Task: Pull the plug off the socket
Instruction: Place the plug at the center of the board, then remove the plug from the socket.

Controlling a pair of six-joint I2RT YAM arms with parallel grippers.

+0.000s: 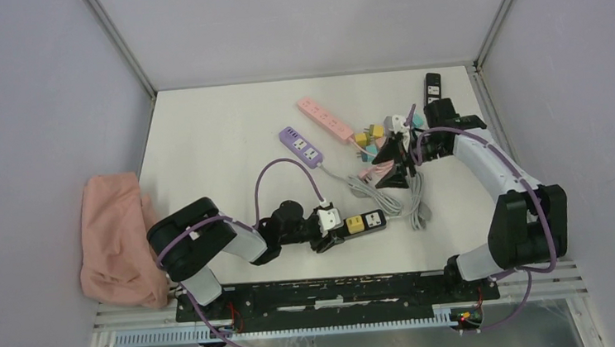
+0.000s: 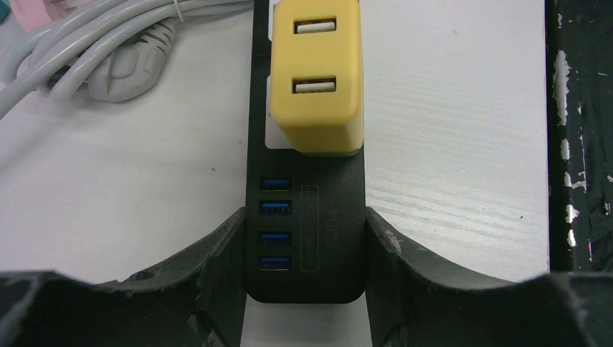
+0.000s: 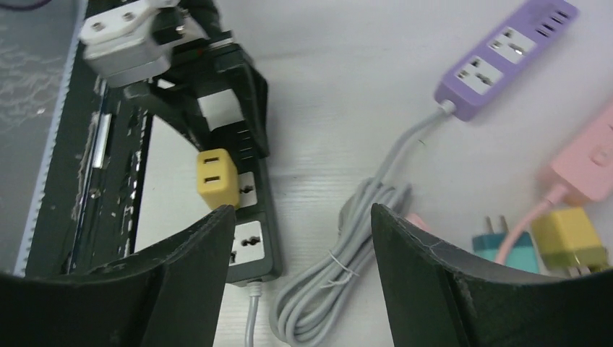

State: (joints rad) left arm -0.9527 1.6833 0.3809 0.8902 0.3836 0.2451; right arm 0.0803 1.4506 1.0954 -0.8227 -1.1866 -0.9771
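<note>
- You'll find the charger plug (image 2: 315,79) seated on the power strip (image 2: 312,217), whose end sits between the left gripper's (image 1: 323,237) fingers.
- The coiled cable (image 1: 385,200) lies just behind the strip, and the cloth (image 1: 114,238) is at the far left.

Bright even light, soft shadows, mild glare on table (image 2: 463,144), left hand (image 2: 305,217) dark

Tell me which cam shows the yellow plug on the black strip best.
Left wrist. The yellow plug fills the upper frame with both slots clear, and it sits on the black power strip. Top external shows it only as a tiny yellow block. Right wrist shows it small and at an angle.
</note>
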